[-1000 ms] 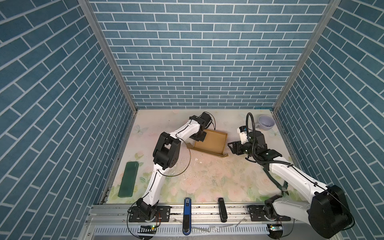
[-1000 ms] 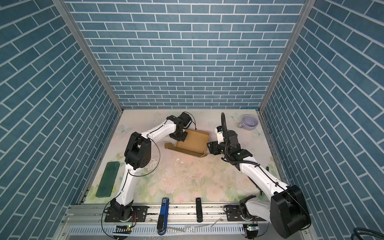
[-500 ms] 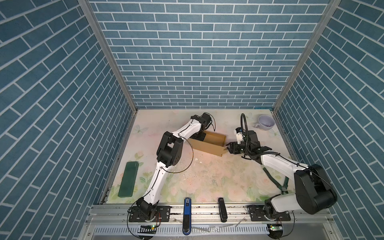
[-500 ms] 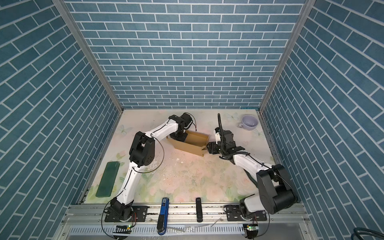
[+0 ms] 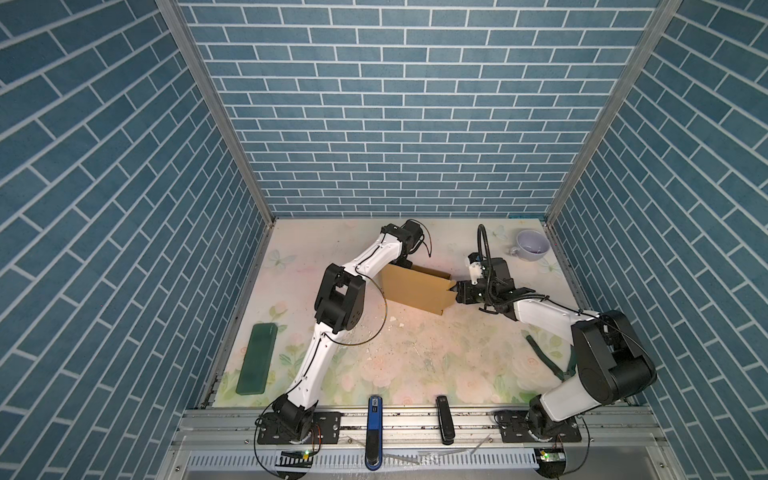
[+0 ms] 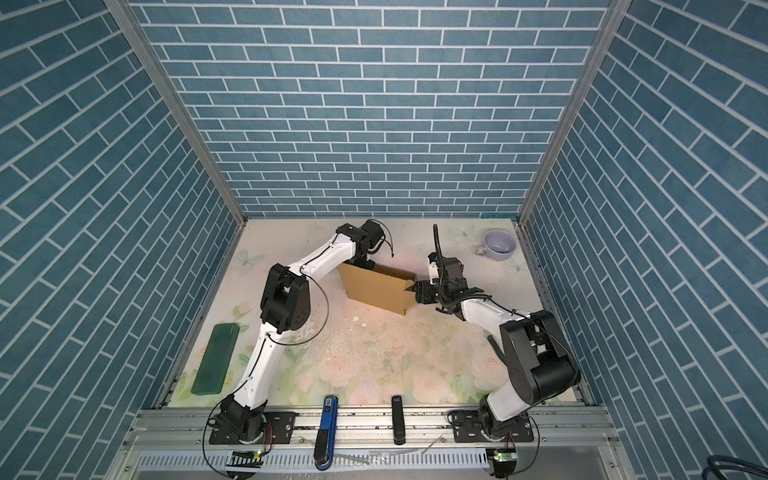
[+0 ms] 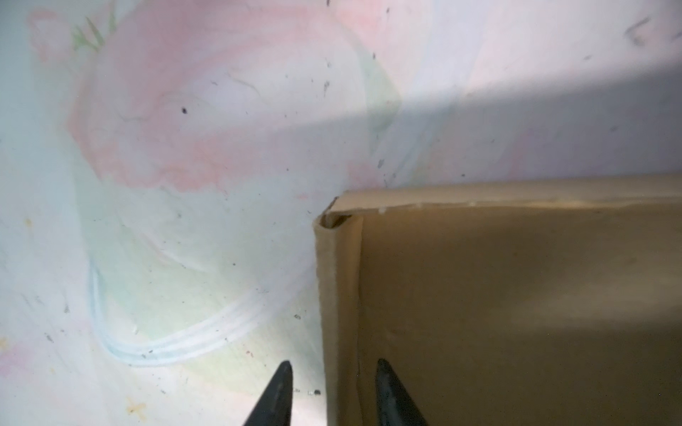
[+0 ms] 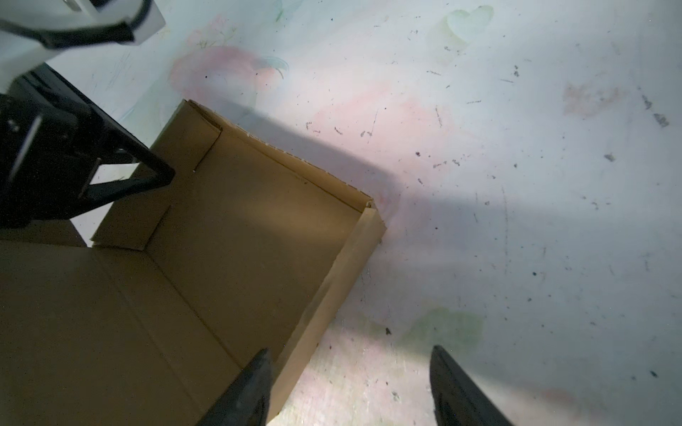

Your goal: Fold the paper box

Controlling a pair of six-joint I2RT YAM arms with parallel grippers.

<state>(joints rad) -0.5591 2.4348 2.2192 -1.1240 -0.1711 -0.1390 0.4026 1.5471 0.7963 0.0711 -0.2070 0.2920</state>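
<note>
Box sits at the back middle of the table, its long axis running between our two grippers, so each has one end close by. Our left gripper stands narrowly parted astride one side wall, not clamping it. Our right gripper gapes wide across the opposite wall, one finger inside. Nothing lies in the box, and the cup looks empty too.

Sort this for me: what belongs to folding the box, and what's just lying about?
For the job: paper box, left gripper, right gripper, both astride its walls.
Lying about: lavender cup, green slab, blue tool and black tool on the front rail.
</note>
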